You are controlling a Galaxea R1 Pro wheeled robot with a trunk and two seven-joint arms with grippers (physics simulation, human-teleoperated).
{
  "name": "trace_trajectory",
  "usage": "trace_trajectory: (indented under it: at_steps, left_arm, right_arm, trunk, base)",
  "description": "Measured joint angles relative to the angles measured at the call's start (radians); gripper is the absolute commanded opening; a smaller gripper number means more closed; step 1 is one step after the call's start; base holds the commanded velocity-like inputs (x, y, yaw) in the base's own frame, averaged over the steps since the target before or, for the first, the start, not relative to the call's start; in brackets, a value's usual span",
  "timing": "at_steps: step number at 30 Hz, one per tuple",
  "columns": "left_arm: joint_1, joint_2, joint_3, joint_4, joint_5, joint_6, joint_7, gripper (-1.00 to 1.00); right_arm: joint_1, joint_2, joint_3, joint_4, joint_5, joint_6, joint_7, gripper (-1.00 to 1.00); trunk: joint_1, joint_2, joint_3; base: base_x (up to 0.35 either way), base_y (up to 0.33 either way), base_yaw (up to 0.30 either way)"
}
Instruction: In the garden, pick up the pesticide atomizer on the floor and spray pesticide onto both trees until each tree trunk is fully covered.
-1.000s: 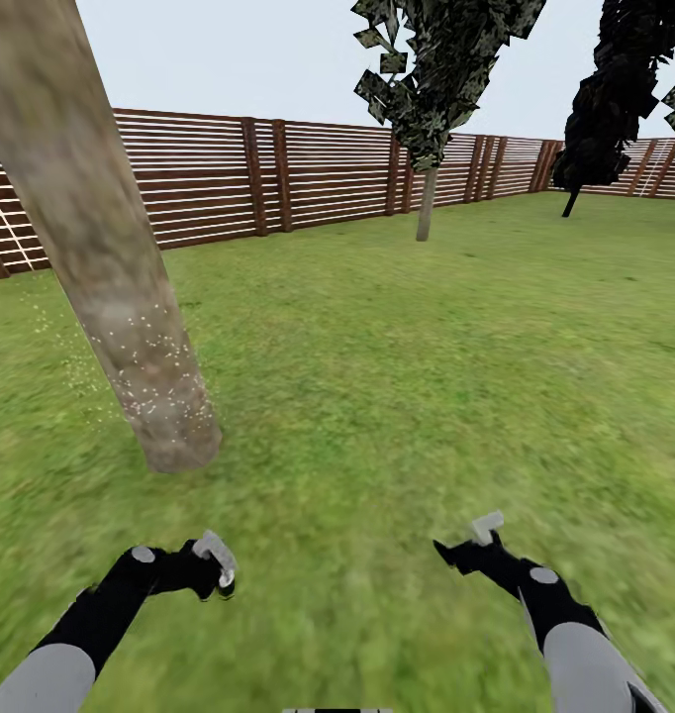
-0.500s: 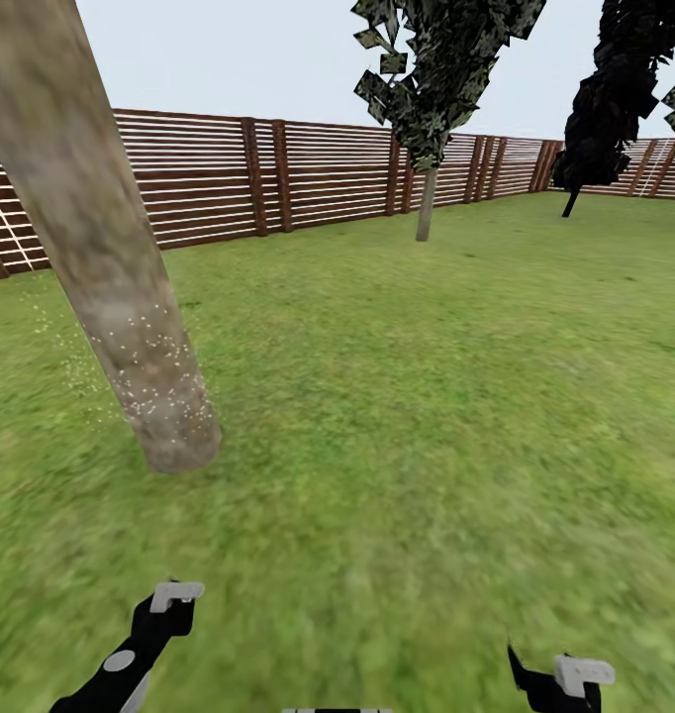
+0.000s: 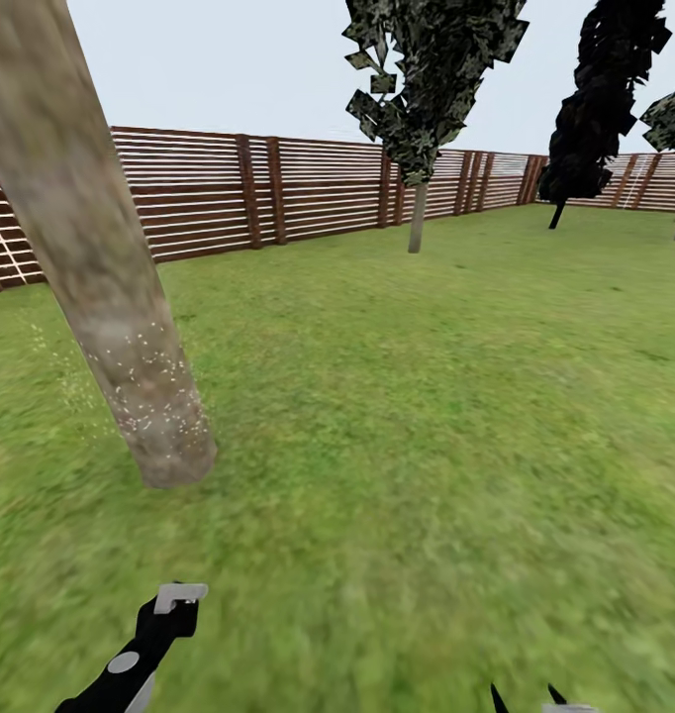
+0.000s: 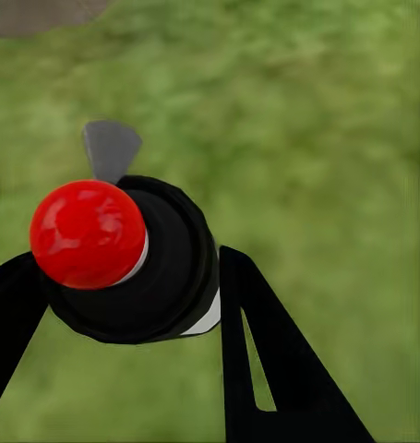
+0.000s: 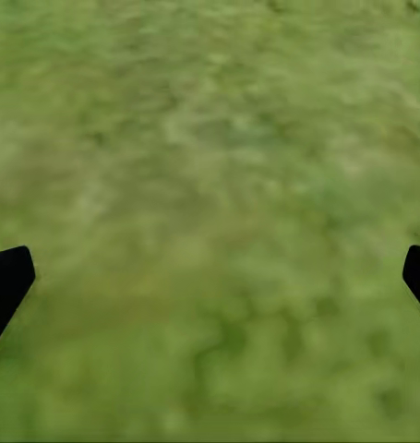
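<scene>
Thick pale tree trunk (image 3: 100, 267) leaning at ten o'clock, base speckled with pale droplets, planted in the lawn (image 3: 427, 416). Second tree (image 3: 422, 119) up at one o'clock before the slatted fence (image 3: 209, 193), a dark thin-trunked tree (image 3: 595, 109) further round at two. Left gripper (image 4: 126, 305) low at seven o'clock, fingers clamped on the pesticide atomizer (image 4: 126, 258), red knob and black collar toward the wrist camera, grey nozzle tip poking beyond. Right gripper (image 5: 210, 268) spread wide over bare grass, nothing between the fingertips.
</scene>
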Motion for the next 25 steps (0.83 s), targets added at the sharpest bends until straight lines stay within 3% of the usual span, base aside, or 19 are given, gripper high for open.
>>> trace_trajectory:
  at_steps: [7,25]
  left_arm:
    - [0.000,0.000,0.000,0.000,0.001,-0.001,0.000,-1.00]
    - [0.000,0.002,0.000,-0.012,0.000,-0.002,0.000,-1.00]
  right_arm:
    - [0.008,0.002,0.001,0.088,0.000,-0.009,0.000,1.00]
    - [0.011,0.007,0.002,0.134,-0.001,-0.008,0.000,1.00]
  trunk:
    - [-0.027,0.049,0.023]
    - [-0.027,0.049,0.023]
  base:
    - [0.000,0.000,-0.001]
    - [0.000,0.000,0.000]
